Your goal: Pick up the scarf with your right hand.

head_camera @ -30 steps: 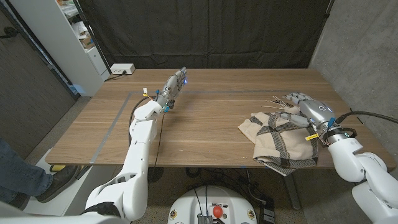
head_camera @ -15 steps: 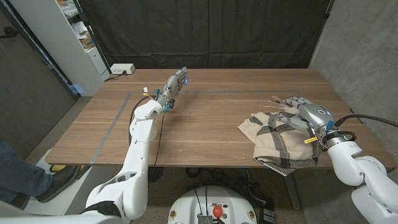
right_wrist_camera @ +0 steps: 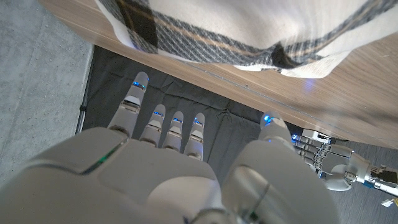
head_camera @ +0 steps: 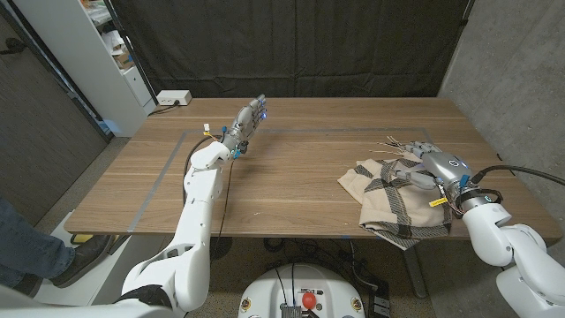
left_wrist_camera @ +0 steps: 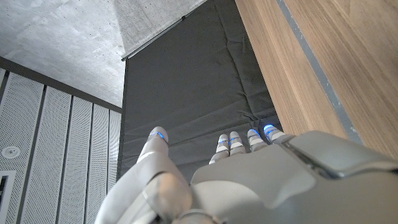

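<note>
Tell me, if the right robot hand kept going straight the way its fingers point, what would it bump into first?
Probably nothing on the table. The right robot hand sits at the scarf's far edge, fingers pointing away across bare table toward the black curtain behind. Its height is hard to judge.

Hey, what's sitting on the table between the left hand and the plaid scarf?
Nothing: in the head view only bare wooden table lies between the left hand and the beige plaid scarf.

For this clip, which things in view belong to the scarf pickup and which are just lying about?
Job:
scarf, plaid, lying near the table's right end
right hand, over the scarf, fingers spread

Lying about:
left hand, raised and holding nothing
white box at the table's far left corner
</note>
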Controlling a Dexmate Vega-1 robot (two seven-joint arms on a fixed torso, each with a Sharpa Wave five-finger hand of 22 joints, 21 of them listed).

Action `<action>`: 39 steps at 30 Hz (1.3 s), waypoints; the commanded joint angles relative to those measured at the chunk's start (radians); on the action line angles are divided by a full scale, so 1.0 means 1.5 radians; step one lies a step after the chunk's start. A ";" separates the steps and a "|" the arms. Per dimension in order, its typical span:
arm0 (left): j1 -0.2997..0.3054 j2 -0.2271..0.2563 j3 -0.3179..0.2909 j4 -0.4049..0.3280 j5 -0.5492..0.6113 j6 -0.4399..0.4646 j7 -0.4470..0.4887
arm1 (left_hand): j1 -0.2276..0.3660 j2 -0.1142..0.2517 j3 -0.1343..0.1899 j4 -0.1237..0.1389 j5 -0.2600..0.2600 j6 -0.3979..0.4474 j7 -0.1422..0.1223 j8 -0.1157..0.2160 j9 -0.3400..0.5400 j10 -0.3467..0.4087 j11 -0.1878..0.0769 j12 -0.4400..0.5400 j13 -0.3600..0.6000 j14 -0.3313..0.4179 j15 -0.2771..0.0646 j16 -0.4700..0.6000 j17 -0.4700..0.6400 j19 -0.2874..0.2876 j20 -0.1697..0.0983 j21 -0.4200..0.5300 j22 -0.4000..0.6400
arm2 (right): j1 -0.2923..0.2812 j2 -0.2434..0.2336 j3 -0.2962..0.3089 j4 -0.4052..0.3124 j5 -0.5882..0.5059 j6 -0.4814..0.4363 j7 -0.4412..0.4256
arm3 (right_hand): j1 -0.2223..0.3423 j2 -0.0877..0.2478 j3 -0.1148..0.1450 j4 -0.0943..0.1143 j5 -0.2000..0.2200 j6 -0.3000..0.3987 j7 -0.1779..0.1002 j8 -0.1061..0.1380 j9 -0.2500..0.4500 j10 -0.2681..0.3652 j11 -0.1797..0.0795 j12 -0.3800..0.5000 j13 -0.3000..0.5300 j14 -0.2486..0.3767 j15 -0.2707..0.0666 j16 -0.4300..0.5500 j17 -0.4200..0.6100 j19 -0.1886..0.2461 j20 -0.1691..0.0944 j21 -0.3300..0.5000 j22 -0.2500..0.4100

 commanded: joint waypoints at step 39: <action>-0.023 -0.002 -0.007 0.035 0.010 -0.008 0.001 | -0.001 0.008 -0.001 -0.002 0.000 0.003 0.001 0.003 0.003 0.004 0.002 0.001 0.003 -0.003 0.006 0.002 0.002 -0.044 0.008 0.001 0.002 | -0.004 -0.017 -0.051 0.015 -0.038 -0.075 0.031 | 0.015 -0.007 -0.009 0.000 0.017 -0.063 0.002 -0.005 0.001 -0.053 0.009 0.000 0.003 -0.025 0.010 -0.001 0.001 0.017 0.000 -0.001 0.002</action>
